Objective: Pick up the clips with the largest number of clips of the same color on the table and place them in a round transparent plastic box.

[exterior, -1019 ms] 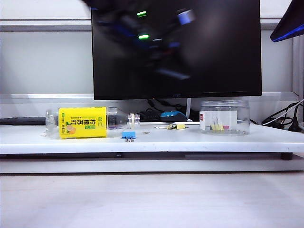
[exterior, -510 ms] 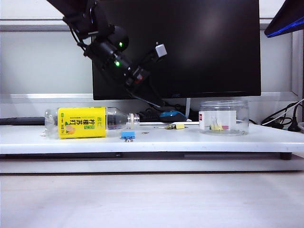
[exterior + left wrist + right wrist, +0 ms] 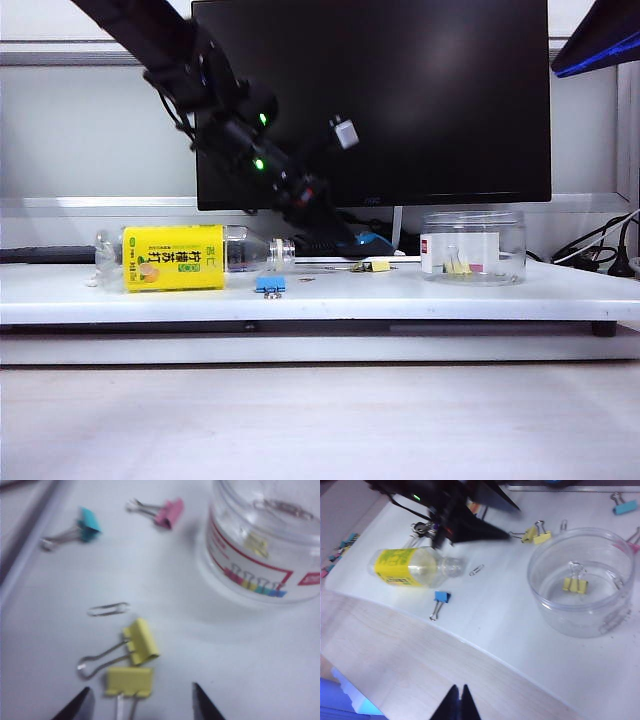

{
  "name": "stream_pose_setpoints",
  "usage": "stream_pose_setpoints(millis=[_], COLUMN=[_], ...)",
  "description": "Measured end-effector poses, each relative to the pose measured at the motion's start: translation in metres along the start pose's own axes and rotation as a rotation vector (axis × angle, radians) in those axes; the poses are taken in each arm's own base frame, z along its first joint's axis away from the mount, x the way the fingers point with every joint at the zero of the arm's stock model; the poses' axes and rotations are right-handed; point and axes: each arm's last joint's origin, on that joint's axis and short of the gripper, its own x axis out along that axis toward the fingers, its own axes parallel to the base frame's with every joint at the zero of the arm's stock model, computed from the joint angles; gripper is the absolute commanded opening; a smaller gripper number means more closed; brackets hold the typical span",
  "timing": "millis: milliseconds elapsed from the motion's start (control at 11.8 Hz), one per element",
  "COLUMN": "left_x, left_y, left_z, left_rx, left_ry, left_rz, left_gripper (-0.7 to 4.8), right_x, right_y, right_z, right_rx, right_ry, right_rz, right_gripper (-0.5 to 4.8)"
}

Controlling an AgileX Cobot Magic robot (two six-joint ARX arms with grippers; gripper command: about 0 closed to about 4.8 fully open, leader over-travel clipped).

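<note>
Two yellow clips lie side by side on the white table; one clip is just beyond my left gripper's fingertips and the other sits between them. My left gripper is open, jaws wide apart, hovering low over this pair and holding nothing. The round transparent plastic box stands just to the right of them, with one yellow clip inside. My right gripper is shut and empty, high above the wooden desk in front of the table.
A clear bottle with a yellow label lies on its side at the left. A blue clip sits near its cap. A teal clip, a pink clip and a wire paperclip lie beyond the yellow pair. A monitor stands behind.
My left arm has swung down from the top of the exterior view, left and lower, until its gripper hangs just over the yellow clips. The objects on the table have not moved.
</note>
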Motion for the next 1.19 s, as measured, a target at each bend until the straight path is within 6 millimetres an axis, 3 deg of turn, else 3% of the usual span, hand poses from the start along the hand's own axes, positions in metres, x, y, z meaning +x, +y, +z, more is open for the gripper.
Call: stream_pose_setpoints(millis=[340,680,765,1019,1104,1189], left_x=[0.016,0.029,0.029,0.032,0.033,0.033], left_y=[-0.003,-0.002,-0.001,0.001,0.0,0.0], left_z=[0.001,-0.01,-0.009,-0.011,-0.012,-0.012], left_rx=[0.03,0.024,0.019,0.014,0.011,0.01], left_ry=[-0.006,0.018,0.012,0.012,0.019,0.024], left_rz=[0.005,0.018,0.027,0.039,0.041,0.042], left_gripper=[2.55,2.41,1.93,1.72,1.11,1.1], right_x=[0.001,0.001,0.002,0.002,0.002,0.002], right_y=[0.0,0.0,-0.001,-0.001,-0.001,-0.001], right_z=[0.002,0.002,0.002,0.002,0.002,0.002], right_rx=[-0.009,-0.01,-0.01,-0.022,-0.022,-0.022], right_ry=[-0.012,-0.015,-0.014,-0.016,-0.016,-0.016], right_rz=[0.007,0.007,0.007,0.007,0.008,0.008], right_gripper=[0.13,0.13,0.13,0.13,0.13,0.13])
